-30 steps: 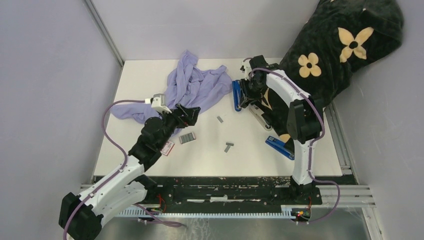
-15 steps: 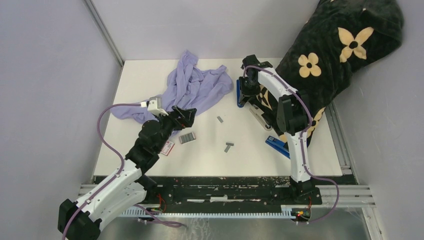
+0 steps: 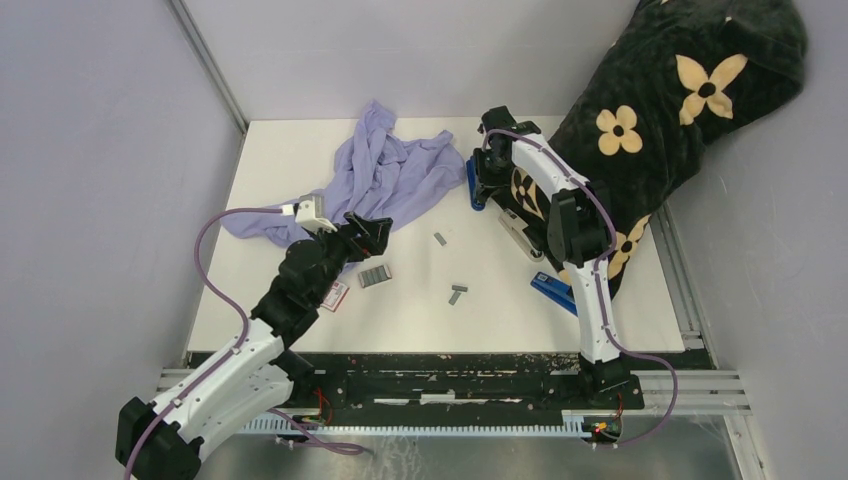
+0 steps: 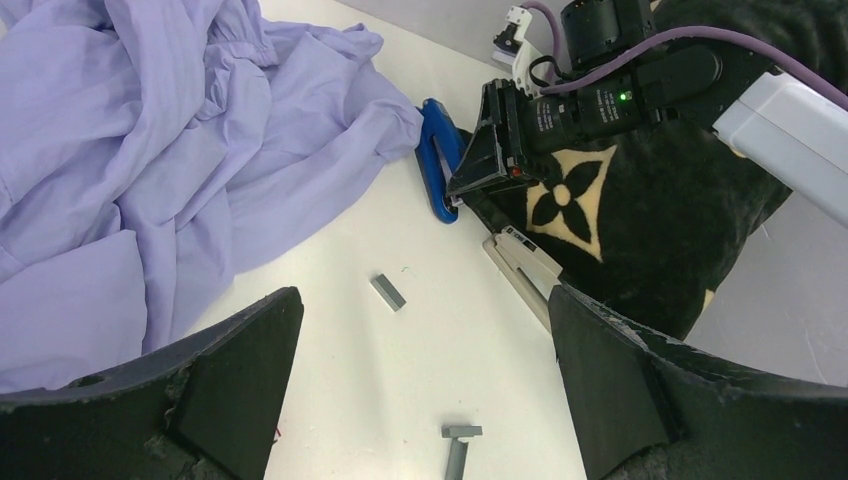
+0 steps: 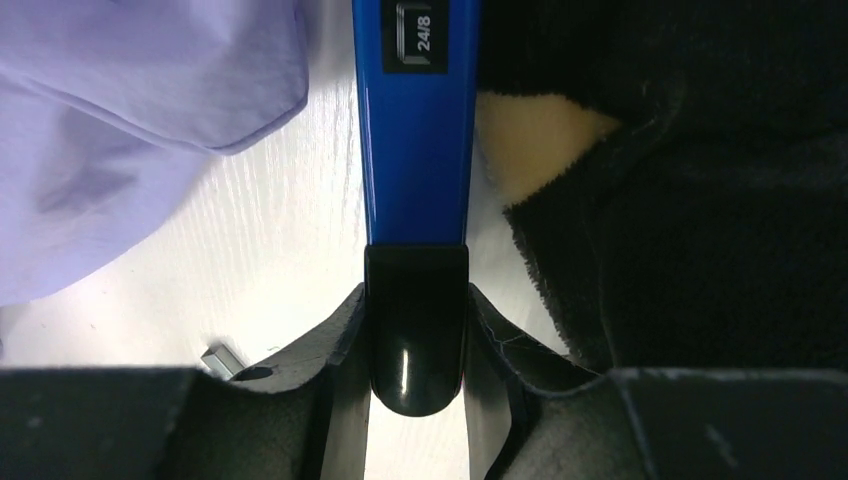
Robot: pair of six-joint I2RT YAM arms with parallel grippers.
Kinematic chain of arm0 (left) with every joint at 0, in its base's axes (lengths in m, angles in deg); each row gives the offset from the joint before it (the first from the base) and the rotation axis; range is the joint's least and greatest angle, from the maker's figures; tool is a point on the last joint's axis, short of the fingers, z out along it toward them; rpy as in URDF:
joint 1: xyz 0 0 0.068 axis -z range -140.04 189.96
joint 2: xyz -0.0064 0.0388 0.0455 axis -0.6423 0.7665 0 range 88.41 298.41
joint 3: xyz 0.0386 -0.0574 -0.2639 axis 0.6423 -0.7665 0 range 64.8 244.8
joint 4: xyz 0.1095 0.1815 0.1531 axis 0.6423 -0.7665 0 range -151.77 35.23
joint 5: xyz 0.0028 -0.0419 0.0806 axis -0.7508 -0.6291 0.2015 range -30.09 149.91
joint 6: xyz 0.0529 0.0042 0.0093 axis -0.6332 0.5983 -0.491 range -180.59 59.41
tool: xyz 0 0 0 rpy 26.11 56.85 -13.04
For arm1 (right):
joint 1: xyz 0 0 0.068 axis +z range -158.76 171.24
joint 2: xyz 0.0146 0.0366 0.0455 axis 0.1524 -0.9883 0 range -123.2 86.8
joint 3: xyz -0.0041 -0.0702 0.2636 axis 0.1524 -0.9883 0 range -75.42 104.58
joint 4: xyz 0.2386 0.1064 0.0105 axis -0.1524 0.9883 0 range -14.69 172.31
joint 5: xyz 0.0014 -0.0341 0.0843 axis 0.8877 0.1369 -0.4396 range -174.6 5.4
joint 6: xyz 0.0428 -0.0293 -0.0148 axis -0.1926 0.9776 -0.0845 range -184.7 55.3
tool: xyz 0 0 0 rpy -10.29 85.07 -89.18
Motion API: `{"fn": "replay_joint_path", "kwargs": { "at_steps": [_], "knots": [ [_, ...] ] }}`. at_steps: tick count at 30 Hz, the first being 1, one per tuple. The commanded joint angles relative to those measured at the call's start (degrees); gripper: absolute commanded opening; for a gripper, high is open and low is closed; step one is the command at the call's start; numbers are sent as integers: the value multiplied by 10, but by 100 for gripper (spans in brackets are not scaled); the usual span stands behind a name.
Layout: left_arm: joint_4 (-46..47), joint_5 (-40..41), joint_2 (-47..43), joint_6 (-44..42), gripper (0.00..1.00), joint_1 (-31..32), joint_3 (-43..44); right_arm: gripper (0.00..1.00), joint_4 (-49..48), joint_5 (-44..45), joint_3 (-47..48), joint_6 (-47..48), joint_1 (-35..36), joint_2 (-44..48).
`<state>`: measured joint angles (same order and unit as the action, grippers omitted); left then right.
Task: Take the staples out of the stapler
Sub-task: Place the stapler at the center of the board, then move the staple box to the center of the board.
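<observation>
Three spots on the tabletop (image 3: 280, 150) hold loose staples (image 3: 375, 275): a stacked bunch just beside your left gripper (image 3: 370, 230), a single strip farther out toward the middle, and a crossed pair nearer you. Your left gripper hangs with its jaws spread wide, holding nothing. Your right gripper (image 5: 415, 330) is clenched on the black end of the blue stapler (image 5: 415, 120), at the far side between the lavender cloth (image 3: 385, 180) and the black flowered fabric (image 3: 670, 100). A second stapler (image 3: 520, 236) lies against that fabric, and a third stapler (image 3: 556, 291), also blue, lies nearer you.
</observation>
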<state>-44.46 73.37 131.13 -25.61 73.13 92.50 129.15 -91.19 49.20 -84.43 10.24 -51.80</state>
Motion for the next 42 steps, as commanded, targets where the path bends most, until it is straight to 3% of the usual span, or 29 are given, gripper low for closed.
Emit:
{"fn": "replay_joint_path", "kwargs": {
  "at_steps": [1,14,22,31,38,42],
  "knots": [
    [12,14,6,13,99,-3,7,39,-32,2,24,12,2,-18],
    [1,3,8,15,99,-3,11,63,-29,-30,16,30,-1,48],
    [-57,-5,13,-5,99,-3,28,64,-45,-79,-80,73,-30,173],
    [-127,-28,63,-11,100,-3,60,63,-50,-441,-239,241,-77,316],
    [-167,-32,102,-37,100,-3,85,63,-108,-638,-368,264,-77,412],
    [-212,-29,132,-72,100,-3,114,65,-104,-702,-407,280,-77,435]
  ]
}}
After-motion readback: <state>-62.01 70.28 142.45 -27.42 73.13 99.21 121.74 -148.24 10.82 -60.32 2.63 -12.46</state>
